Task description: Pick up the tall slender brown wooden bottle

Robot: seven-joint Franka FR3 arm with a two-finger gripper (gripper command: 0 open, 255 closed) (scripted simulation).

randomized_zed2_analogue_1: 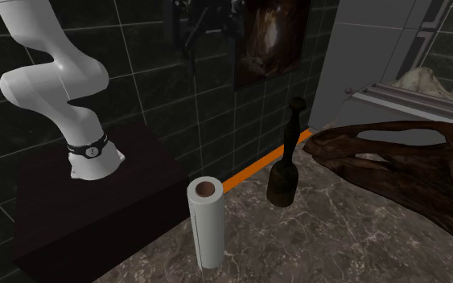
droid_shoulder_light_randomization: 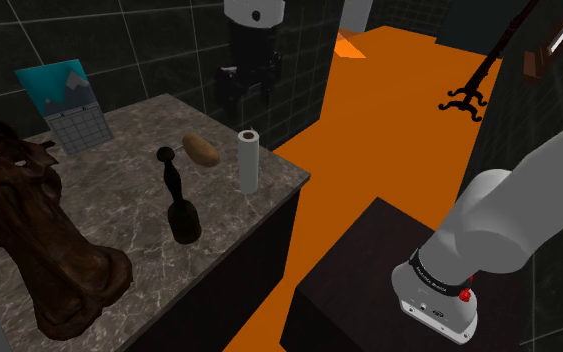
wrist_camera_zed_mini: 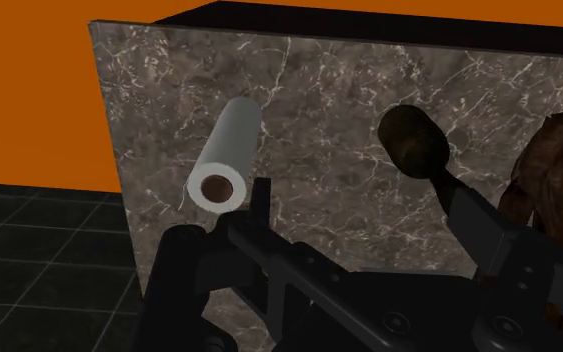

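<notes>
The tall slender bottle (droid_shoulder_light_randomization: 179,203), dark brown with a round knob on top, stands upright on the marble counter (droid_shoulder_light_randomization: 119,200). It also rises near the counter's edge in the second exterior view (randomized_zed2_analogue_1: 287,161). My black gripper (droid_shoulder_light_randomization: 249,82) hangs high above the counter's far side, well clear of the bottle, and appears at the top of the second exterior view (randomized_zed2_analogue_1: 206,22). In the wrist view the gripper (wrist_camera_zed_mini: 359,205) is open with nothing between its fingers. The bottle's wide body lies beside one finger (wrist_camera_zed_mini: 464,205), which hides its knob.
A white paper roll (droid_shoulder_light_randomization: 248,160) stands upright near the counter's corner, close to the bottle. A brown potato-like lump (droid_shoulder_light_randomization: 201,150) lies behind them. A large dark wood sculpture (droid_shoulder_light_randomization: 29,230) and a calendar (droid_shoulder_light_randomization: 69,105) occupy the shoulder view's left. The floor (droid_shoulder_light_randomization: 389,120) is orange.
</notes>
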